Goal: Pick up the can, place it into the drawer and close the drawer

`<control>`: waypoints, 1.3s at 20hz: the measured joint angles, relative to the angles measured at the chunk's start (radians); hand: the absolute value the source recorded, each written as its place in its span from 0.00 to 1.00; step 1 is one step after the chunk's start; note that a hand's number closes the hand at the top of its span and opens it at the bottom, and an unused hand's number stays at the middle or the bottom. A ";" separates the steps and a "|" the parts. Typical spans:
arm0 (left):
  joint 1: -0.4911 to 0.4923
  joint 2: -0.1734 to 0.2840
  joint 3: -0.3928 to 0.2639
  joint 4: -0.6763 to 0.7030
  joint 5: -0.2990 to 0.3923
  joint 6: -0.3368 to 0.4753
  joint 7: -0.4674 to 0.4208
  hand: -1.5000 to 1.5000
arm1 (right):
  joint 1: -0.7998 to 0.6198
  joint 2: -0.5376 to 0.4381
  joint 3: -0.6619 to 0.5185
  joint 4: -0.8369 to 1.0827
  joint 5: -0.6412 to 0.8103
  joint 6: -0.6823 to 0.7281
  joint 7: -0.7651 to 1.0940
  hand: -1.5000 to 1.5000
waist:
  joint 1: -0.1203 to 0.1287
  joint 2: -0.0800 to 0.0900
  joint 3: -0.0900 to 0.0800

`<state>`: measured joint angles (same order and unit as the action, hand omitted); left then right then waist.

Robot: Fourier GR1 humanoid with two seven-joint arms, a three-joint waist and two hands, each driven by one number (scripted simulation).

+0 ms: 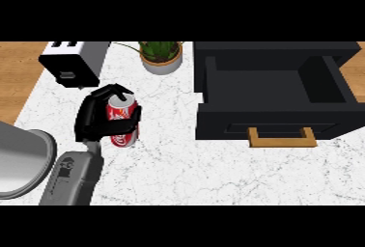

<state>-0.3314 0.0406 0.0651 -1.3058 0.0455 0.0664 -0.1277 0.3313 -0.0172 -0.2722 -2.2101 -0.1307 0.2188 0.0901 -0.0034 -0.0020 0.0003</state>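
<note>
Can [122,120] gripped by left robot hand [96,113], drawer [274,103] open.

I see the can [122,124] upright on the counter [185,164], inside my left hand [96,116]. Toaster [71,62] behind it, plant [161,55] behind-right, open drawer [274,94] well right, handle [282,137] facing me.
</note>
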 measured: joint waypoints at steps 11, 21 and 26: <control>-0.257 -0.037 -0.146 -0.061 -0.049 0.162 0.262 1.00 | -0.019 -0.002 -0.010 -0.007 -0.002 -0.002 0.013 0.00 | -0.007 0.001 0.000; -0.573 -0.040 -0.234 0.070 -0.036 0.323 0.382 1.00 | -0.028 0.002 -0.015 0.012 0.010 0.001 -0.002 0.00 | -0.014 0.002 0.000; -0.724 -0.040 -0.263 0.174 0.008 0.387 0.423 1.00 | -0.023 0.007 -0.013 0.011 0.011 0.007 -0.006 0.00 | -0.018 0.003 0.000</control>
<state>-1.0551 0.0002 -0.1975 -1.1316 0.0532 0.4536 0.2954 0.3083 -0.0105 -0.2853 -2.1989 -0.1193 0.2262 0.0843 -0.0218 0.0013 0.0005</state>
